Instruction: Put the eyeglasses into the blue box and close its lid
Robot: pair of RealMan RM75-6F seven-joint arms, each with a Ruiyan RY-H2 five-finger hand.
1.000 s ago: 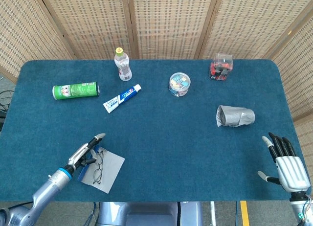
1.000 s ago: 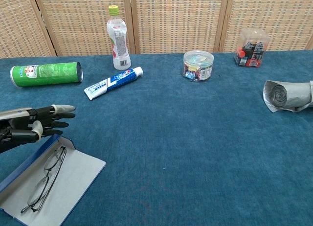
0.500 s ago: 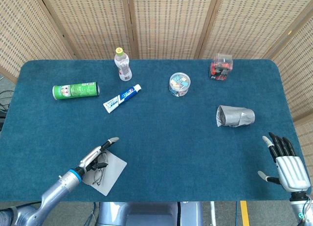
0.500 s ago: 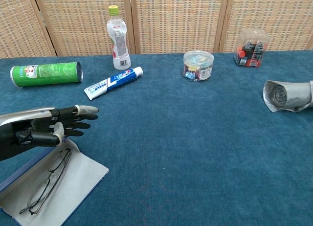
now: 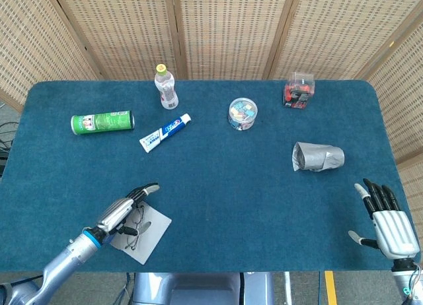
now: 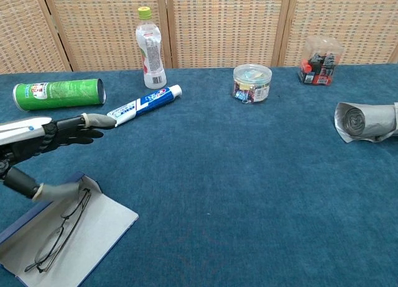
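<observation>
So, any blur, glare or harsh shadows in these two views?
Head view: even, soft light, everything sharp, only a faint shadow under the left hand. Chest view: that hand's thumb is slightly smeared over the eyeglasses; no glare on the bottle.

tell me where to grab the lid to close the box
Judging by its pose, take the lid by its free right edge, coming from the right, and fold it leftward. It lies flat, open on the table, with the glasses lying in the box. The left hand hovers above, holding nothing.
</observation>
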